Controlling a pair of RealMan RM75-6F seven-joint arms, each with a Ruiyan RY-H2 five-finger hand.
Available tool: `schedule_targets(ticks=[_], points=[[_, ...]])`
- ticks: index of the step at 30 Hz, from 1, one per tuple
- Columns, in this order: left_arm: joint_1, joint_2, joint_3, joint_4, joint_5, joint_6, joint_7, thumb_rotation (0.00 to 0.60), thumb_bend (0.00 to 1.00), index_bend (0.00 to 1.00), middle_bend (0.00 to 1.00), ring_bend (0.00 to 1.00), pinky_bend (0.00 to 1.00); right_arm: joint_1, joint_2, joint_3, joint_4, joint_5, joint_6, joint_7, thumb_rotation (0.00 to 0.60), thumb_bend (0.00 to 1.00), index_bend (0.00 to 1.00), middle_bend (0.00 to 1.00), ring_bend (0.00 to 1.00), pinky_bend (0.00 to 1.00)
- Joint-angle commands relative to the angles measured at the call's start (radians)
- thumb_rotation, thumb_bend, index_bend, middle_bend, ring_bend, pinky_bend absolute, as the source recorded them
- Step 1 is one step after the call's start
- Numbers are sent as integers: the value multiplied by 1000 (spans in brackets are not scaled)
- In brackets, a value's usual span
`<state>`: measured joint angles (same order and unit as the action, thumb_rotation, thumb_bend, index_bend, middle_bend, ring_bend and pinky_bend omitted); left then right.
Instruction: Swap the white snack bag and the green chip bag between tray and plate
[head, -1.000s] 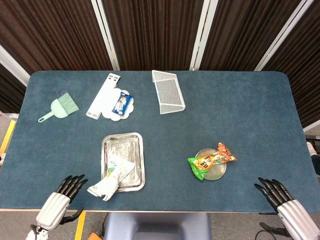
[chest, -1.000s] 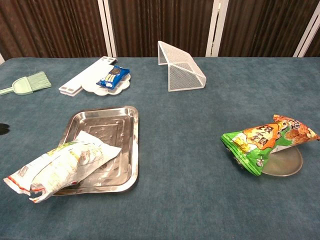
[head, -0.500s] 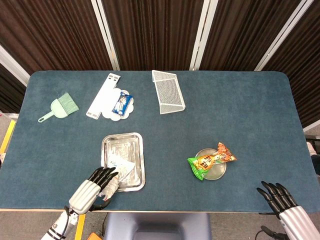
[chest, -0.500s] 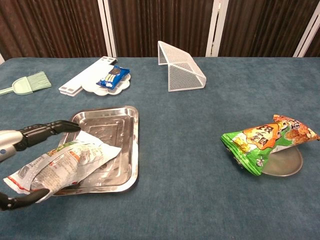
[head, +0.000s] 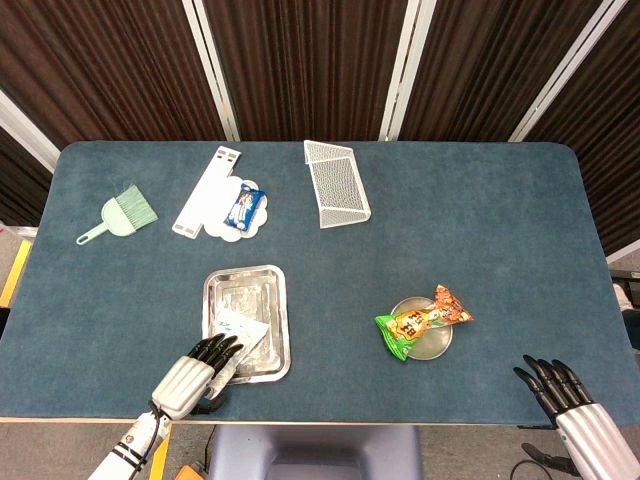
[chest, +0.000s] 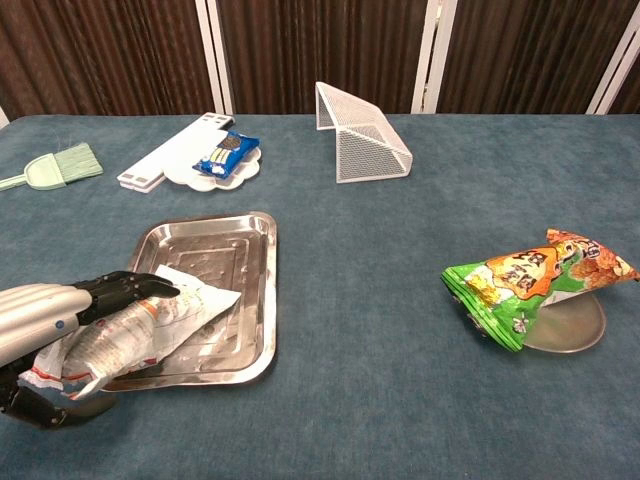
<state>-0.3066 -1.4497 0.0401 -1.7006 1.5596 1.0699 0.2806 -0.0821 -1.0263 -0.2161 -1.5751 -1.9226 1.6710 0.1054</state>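
Tray: one steel tray (head: 246, 290) (chest: 215, 243) lies on the blue desk (head: 480, 230) (chest: 380, 400), left of centre. The white snack bag (head: 243, 333) (chest: 165, 315) lies partly in it, its near end hanging over the tray's front-left rim.
Plate: one small round plate (head: 432, 346) (chest: 570, 328) sits right of centre. The green chip bag (head: 423, 321) (chest: 525, 278) rests across it, its green end hanging over the plate's left edge.
Scalloped dish: one white dish (head: 228, 226) (chest: 190, 175) at the back left holds a blue snack packet (head: 243, 207) (chest: 224, 153); a white flat strip (head: 205, 190) (chest: 170, 148) lies just beside it.
Left hand: the left hand (head: 195, 367) (chest: 60, 318) is closed over the near end of the white snack bag, fingers on top and thumb beneath in the chest view.
Right hand: the right hand (head: 560, 385) hangs at the desk's near right edge, fingers apart, holding nothing, well apart from the plate.
Change: a second ago the left hand was beside the bag with nothing in it; half a second ago its fingers arched open above it; now they press down on the bag, which is crumpled. The chip bag and plate have not moved.
Count: one tray, one plate, one dish, two bags, one packet, one white wire basket (head: 337, 183) (chest: 362, 122) lying tipped, one green hand brush (head: 120, 215) (chest: 55, 166).
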Motion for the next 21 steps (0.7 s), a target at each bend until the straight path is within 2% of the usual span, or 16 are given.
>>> schedule_targets(ticks=[1,3,5,7,9,13,17,21], points=[[-6,-22,-22,26,-29,6,20,600,340,0,0,0,263,1,0,0,-3,3,-8,-5,600,120,0,0,0,0],[-10,-42,-35,37,-58,6,42,600,343,17,18,44,382,1,0,1,-5,3,-11,-8,600,121,0,0,0,0],[-8,-63,-45,48,-73,23,58,600,354,91,117,181,491,2,1,0,-7,1,-13,-9,600,121,0,0,0,0],[-8,-75,-49,57,-79,34,60,600,367,212,283,345,621,2,1,0,-7,2,-15,-10,600,120,0,0,0,0],[-10,-86,-56,67,-81,47,51,600,375,279,373,418,682,3,2,0,-8,3,-20,-10,600,120,0,0,0,0],[-17,-111,-74,95,-68,81,15,600,393,394,518,529,763,5,3,0,-11,6,-28,-13,600,120,0,0,0,0],[-31,-126,-95,115,-42,114,-18,600,413,432,562,565,786,5,4,2,-15,13,-34,-14,600,120,0,0,0,0],[-65,-142,-138,137,-24,136,-37,600,413,439,569,570,787,7,8,3,-22,22,-43,-14,600,120,0,0,0,0]])
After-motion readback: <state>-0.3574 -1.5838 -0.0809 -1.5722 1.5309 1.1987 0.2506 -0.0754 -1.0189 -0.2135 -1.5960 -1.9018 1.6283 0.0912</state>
